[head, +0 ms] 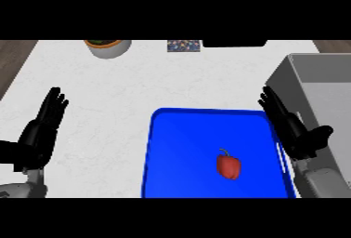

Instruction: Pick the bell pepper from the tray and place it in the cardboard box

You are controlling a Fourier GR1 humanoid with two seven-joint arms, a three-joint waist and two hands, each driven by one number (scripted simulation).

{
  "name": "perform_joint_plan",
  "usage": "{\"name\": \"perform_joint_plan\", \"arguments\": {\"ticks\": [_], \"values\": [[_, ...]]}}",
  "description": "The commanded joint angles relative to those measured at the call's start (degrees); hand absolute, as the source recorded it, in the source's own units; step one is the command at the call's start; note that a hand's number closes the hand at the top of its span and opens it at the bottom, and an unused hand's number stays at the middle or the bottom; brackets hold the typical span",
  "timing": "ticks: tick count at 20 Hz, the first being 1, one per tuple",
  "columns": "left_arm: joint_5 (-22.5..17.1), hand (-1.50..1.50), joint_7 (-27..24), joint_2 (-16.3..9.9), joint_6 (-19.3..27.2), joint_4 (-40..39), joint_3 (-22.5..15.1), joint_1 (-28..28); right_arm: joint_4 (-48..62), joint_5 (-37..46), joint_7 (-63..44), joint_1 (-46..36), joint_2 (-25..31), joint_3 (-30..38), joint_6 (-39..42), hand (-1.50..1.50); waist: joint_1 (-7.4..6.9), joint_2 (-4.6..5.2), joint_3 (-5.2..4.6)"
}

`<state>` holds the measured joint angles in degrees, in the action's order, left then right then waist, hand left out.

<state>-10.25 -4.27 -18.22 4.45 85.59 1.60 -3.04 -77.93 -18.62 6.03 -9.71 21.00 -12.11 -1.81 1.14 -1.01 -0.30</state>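
White counter (137, 93) filled most of what I saw, with darker floor showing at the far corners. At the right edge stood the box (319, 93), grey-walled from this angle and open at the top, so I judged anything dropped over its near wall would land inside. Next in size, the blue tray (185, 153) lay near me, right of centre, its right rim close beside the box, which kept the carry short. My right hand (291, 128) hung over that right rim, between tray and box, fingers straight and released, grasping nothing; I read it as set to come across for the pick. My left hand (42, 128) rested at the left, well apart from the tray, fingers straight up, also released. At the far edge sat a potted plant (107, 47) and a small patterned item I couldn't identify. Smallest, the bell pepper (229, 166), red, lay on the tray's near right part, untouched.
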Motion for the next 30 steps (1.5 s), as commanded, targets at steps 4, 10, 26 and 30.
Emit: {"name": "perform_joint_plan", "arguments": {"ticks": [4,10,26,30], "values": [[5.77,0.00,-0.99,-4.80,-2.50,1.54,-2.98,-3.98,-18.00,12.14,-1.04,-3.61,7.89,2.68,-12.09,-1.50,3.62,-0.91,-0.12],[7.73,0.00,-1.39,-7.17,-6.70,2.84,-6.37,-3.64,-28.11,30.17,-10.17,2.37,21.40,1.57,-17.82,-1.50,5.36,-0.77,-0.14],[8.85,0.00,-0.77,-5.30,-8.22,3.40,-8.35,-7.75,-58.93,60.06,-44.32,13.96,37.76,-14.36,7.31,-1.50,-0.49,0.80,-0.08],[9.35,0.00,1.99,-4.45,-9.35,4.46,-10.75,-9.88,-59.13,62.64,-55.31,8.27,32.20,-25.21,16.36,-1.50,-2.36,1.04,-0.12]]}}
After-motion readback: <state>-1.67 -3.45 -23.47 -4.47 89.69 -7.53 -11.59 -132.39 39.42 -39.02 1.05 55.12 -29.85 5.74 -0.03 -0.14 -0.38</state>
